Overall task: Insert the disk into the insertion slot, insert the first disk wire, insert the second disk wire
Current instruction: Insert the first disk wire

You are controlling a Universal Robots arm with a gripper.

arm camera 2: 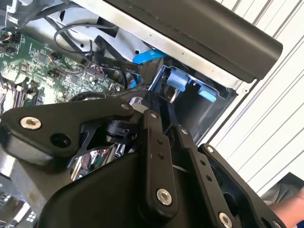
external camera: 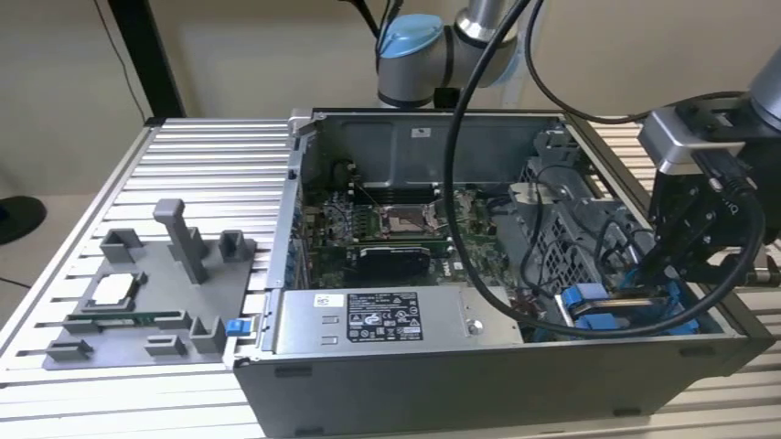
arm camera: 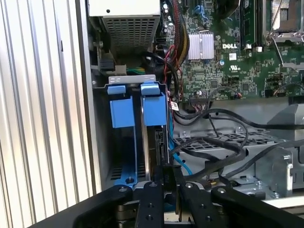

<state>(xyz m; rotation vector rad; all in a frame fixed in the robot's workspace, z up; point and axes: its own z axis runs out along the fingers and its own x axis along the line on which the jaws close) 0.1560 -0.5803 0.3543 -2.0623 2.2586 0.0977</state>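
Clamping fingers (arm camera: 167, 173) hold disk (arm camera: 159, 142) wire at insertion slot (arm camera: 121, 114).

White block lettering (arm camera: 231, 46) on the green motherboard (arm camera: 247, 71), just beside the finned silver heatsink (arm camera: 200, 46), in the first wrist view. White label (external camera: 383, 316) with black print and small marks on the silver power-supply box (external camera: 305, 329) in the exterior view, too small to read. Small white sticker (external camera: 422, 131) on the case's back wall, likewise illegible.
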